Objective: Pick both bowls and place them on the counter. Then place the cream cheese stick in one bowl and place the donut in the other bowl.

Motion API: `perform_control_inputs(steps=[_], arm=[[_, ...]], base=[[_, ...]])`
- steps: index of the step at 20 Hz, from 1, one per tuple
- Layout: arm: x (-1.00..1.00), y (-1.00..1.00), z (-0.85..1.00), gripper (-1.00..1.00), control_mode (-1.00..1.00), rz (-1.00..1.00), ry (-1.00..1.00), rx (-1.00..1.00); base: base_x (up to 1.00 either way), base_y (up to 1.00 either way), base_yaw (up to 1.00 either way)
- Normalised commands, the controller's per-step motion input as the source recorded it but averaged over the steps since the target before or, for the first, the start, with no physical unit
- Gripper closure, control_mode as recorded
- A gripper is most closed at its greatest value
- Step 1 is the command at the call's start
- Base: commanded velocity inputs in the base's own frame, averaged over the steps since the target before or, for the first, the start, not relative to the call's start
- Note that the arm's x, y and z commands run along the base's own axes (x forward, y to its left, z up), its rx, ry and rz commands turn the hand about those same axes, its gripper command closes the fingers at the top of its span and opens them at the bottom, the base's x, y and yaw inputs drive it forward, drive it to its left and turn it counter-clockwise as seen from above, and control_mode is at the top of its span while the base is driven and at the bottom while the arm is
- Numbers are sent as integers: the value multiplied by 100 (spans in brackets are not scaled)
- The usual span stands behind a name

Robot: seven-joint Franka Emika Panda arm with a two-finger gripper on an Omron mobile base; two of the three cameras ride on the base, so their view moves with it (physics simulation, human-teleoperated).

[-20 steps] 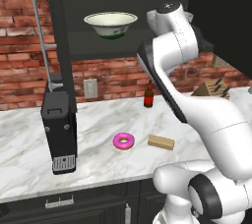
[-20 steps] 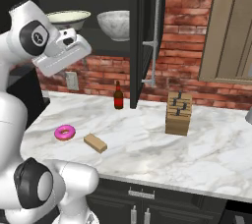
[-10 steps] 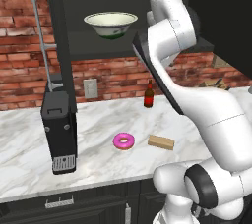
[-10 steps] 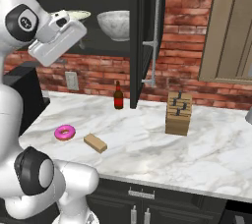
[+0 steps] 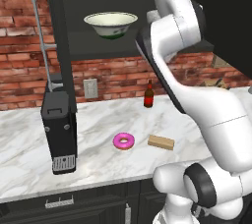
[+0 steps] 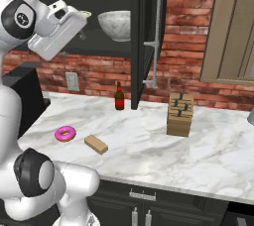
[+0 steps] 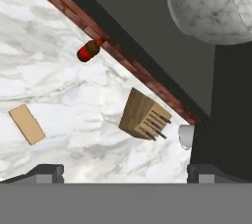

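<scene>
The cream bowl point(image 5: 110, 23) with green marks stands on a dark shelf above the counter point(image 5: 98, 120). To its right on the same shelf is the grey-white marbled bowl point(image 6: 115, 24), which fills the upper right of the hand view point(image 7: 211, 7). The pink donut point(image 5: 123, 141) and the tan cream cheese stick point(image 5: 161, 142) lie side by side on the marble, also seen from the right as donut point(image 6: 65, 133) and stick point(image 6: 95, 144). My gripper point(image 7: 125, 174) is raised to shelf height, open and empty, short of the marbled bowl.
A black appliance point(image 5: 59, 125) stands at the counter's left. A dark red bottle point(image 6: 119, 97) sits by the brick wall. The angled wooden knife block point(image 6: 179, 114) is farther right. An open dark cabinet door point(image 6: 149, 36) with a metal handle hangs beside the shelf.
My arm has swung upward, lifting the hand from below the shelf to the height of the bowls. The bowls, donut and stick have not moved.
</scene>
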Motion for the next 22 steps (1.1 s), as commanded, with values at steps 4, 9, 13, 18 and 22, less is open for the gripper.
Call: perform_control_inputs(steps=[4, 9, 13, 18, 22], arm=[[29, -22, 26, -100, -100, 5, -2, -1], [41, -19, 16, -100, -100, 7, 0, 0], [46, -12, 16, -100, -100, 7, 0, 0], [0, 0, 2, -100, -100, 0, 0, 0], [18, -12, 0, -100, -100, 0, 0, 0]], base=[[0, 0, 0], [0, 0, 0], [0, 0, 0], [0, 0, 0], [0, 0, 0]])
